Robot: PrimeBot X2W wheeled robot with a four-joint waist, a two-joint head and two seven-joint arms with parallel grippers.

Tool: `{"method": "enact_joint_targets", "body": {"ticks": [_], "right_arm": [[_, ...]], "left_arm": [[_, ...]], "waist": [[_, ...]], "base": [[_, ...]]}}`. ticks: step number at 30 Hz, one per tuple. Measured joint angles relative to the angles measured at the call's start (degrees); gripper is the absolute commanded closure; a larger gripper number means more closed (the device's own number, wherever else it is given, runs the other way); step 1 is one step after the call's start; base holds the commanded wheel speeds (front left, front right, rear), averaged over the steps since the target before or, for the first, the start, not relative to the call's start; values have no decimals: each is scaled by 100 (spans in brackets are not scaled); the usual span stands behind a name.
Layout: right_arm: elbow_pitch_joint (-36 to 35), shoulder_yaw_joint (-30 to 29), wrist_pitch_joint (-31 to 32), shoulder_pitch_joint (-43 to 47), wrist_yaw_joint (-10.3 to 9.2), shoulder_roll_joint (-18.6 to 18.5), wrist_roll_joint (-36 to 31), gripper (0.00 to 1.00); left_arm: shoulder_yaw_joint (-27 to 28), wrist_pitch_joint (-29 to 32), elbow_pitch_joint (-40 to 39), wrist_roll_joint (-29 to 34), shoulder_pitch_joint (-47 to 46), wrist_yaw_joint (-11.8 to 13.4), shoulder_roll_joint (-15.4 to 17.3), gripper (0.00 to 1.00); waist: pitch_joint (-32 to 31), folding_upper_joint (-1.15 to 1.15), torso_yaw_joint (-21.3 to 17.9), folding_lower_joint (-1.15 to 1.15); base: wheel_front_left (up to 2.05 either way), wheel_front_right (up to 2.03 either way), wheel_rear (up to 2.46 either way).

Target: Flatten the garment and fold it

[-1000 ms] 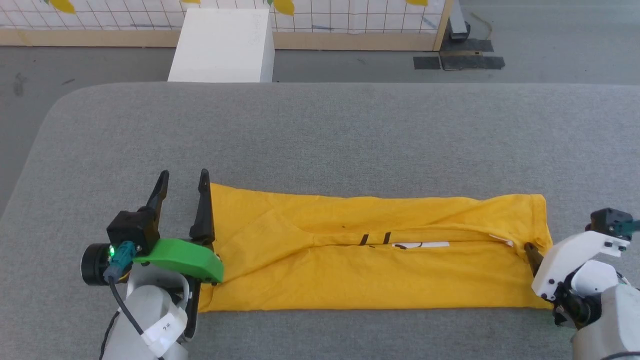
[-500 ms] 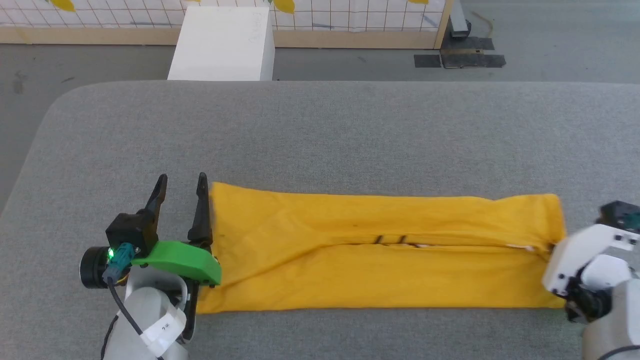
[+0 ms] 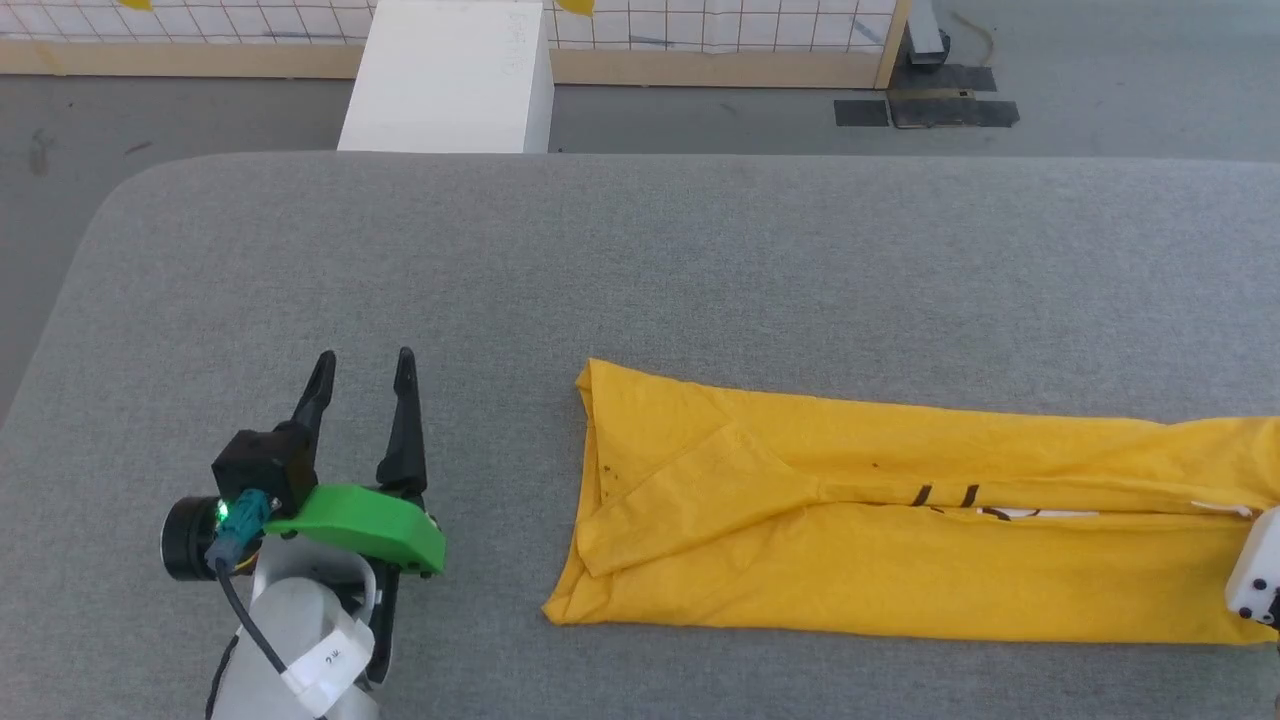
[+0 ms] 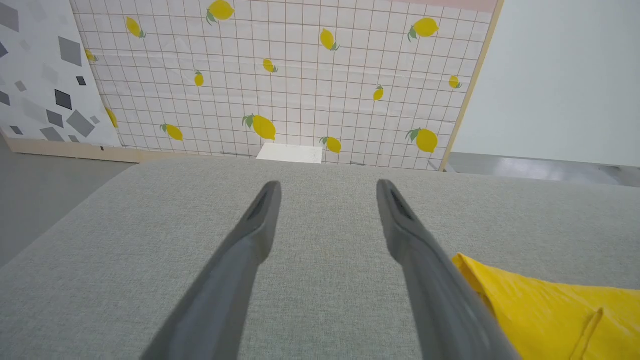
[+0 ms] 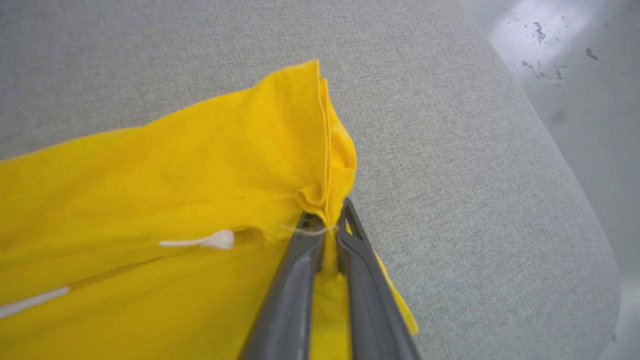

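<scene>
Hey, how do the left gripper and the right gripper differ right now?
The left gripper is open and empty; the right gripper is shut on the garment at its edge. The left gripper sits over bare table, apart from the garment; the right gripper touches it. Both have long dark fingers.

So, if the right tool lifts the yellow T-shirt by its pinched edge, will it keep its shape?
Probably floppy: the garment bunches into a pleat where the right tool pinches it. Likely light and thin: its folded layers lie nearly flat on the table.
</scene>
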Motion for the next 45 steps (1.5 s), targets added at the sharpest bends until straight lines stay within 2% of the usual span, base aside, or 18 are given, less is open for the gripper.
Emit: {"method": "enact_joint_targets", "body": {"ticks": [5,8,16,18,20,23,28,38,45], "right_arm": [[-521,452,126,230,-1,4,155,100],[-1259,1001,407,503,-2,21,499,100],[-4150,3251,1853,1347,-3,58,1435,100],[-4610,3879,2074,1363,-2,60,1494,100],[-4736,4407,2196,1341,-3,58,1502,100],[-4528,5142,2252,1113,-2,31,1503,100],[-3549,5935,2013,528,-3,49,1561,100],[-1428,6760,1235,-565,-3,69,2057,100],[-392,7244,982,-1082,-3,69,2543,100]], "left_arm": [[44,0,-30,37,27,-8,-10,0],[74,0,-54,45,38,-15,-11,0],[86,0,-82,86,68,-58,-24,0],[75,0,-90,90,66,-58,-29,0],[53,0,-98,98,55,-62,-34,0],[29,0,-105,99,43,-68,-44,0],[-10,0,-102,99,-37,-108,-58,0],[-91,0,-97,98,-264,-109,-80,0],[-145,0,-89,82,-357,-108,-88,0]], "waist": [[-7,0,14,0],[-21,0,29,0],[-42,0,99,0],[-19,0,123,0],[9,0,153,0],[62,0,209,0],[189,0,318,0],[558,0,552,0],[789,0,699,0]], "base": [[0,0,0],[0,0,0],[0,0,0],[0,0,0],[0,0,0],[0,0,0],[0,0,0],[0,0,0],[0,0,0]]}}
